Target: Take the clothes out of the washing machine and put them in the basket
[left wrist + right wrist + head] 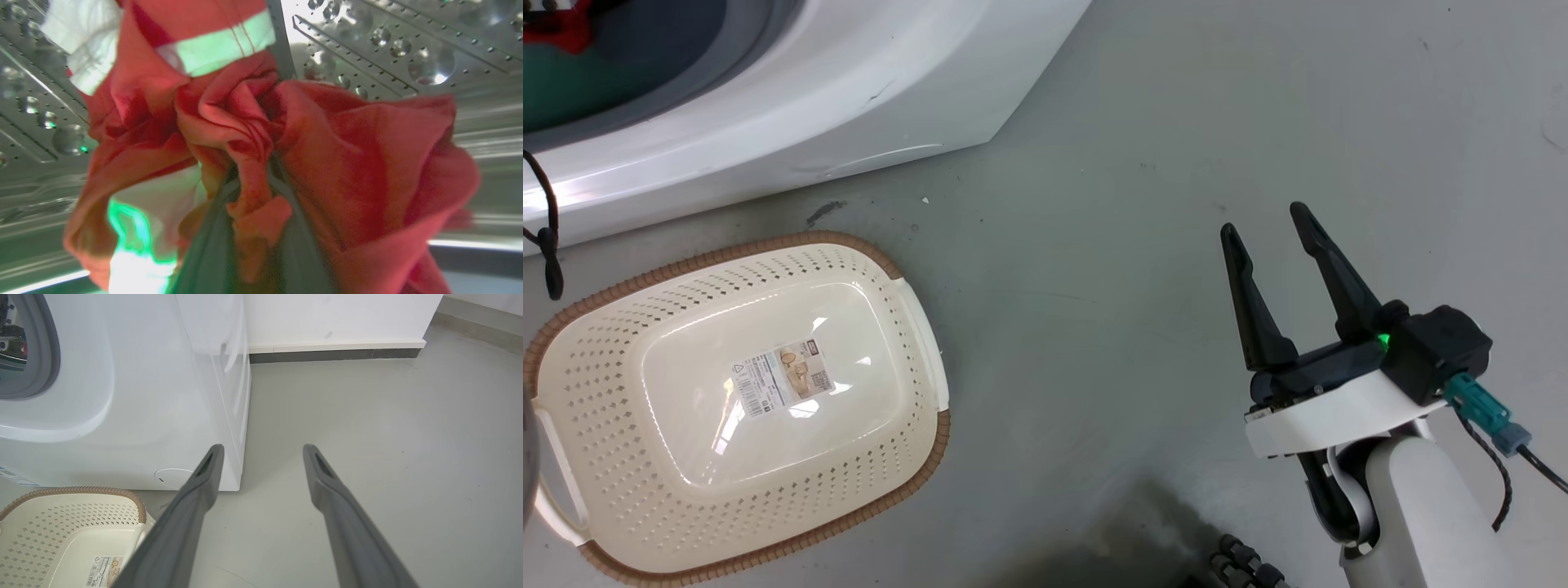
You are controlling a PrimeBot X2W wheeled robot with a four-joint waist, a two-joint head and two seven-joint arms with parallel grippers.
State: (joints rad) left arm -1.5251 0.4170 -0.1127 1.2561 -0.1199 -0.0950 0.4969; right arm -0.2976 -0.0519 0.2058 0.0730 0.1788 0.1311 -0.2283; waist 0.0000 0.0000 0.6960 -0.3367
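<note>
A: Left gripper point(253, 192) clenched on the red clothes point(367, 143), inside the washing machine point(388, 32).

B: Right gripper point(1264, 219) hung open, basket point(809, 238) off to its left. I judged a slow, straight pull back would avoid snagging.

Laundry corner, plain indoor room.

A white front-loading washing machine point(122, 416) is set on a smooth grey floor point(1135, 204) beside a white wall point(327, 318) edged with a dark skirting strip point(327, 356); a perforated steel drum point(388, 36) is seen inside, and a cream basket point(882, 441) is placed on the floor near it.
</note>
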